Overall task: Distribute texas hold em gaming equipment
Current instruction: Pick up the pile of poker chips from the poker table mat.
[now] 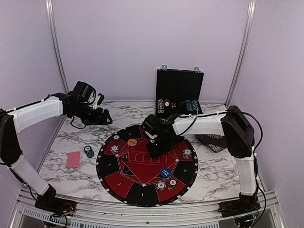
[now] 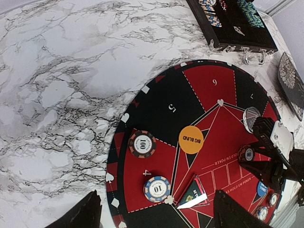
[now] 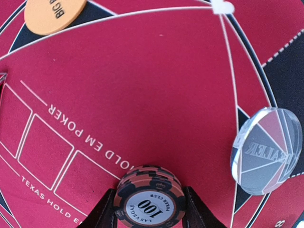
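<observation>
My right gripper is over the red middle of the round mat. In the right wrist view it is shut on a small stack of black-and-salmon "100" chips. A clear dealer disc lies to its right and the orange big blind button is at the far left. My left gripper is open and empty, high over the table's back left; its fingers frame a "100" chip and a blue "10" chip. Red-backed cards and a teal chip stack lie left of the mat.
An open black chip case stands at the back. A black patterned dish lies under the right arm. More chips and a blue button sit on the mat's near edge. A green triangular card lies on the mat.
</observation>
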Tool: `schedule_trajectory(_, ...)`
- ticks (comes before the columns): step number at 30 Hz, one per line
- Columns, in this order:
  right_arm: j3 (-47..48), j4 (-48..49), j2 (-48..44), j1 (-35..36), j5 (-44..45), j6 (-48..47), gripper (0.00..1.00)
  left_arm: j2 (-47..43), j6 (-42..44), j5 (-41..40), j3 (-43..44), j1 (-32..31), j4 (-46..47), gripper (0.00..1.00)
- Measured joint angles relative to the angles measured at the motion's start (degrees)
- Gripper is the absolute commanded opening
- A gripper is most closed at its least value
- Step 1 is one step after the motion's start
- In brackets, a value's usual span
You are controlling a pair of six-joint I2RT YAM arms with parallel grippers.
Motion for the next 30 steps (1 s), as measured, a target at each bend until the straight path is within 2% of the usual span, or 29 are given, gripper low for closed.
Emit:
schedule_trajectory(11, 0.72, -1.18, 0.33, 0.96, 1.92, 0.17, 0.20, 0.00, 0.00, 0.26, -0.11, 0.15, 0.00, 0.81)
schedule_trajectory(30, 0.22, -2.38, -0.46, 1.20, 4.35, 0.24, 0.12, 0.00, 0.00, 0.39, -0.52, 0.15, 0.02, 0.81)
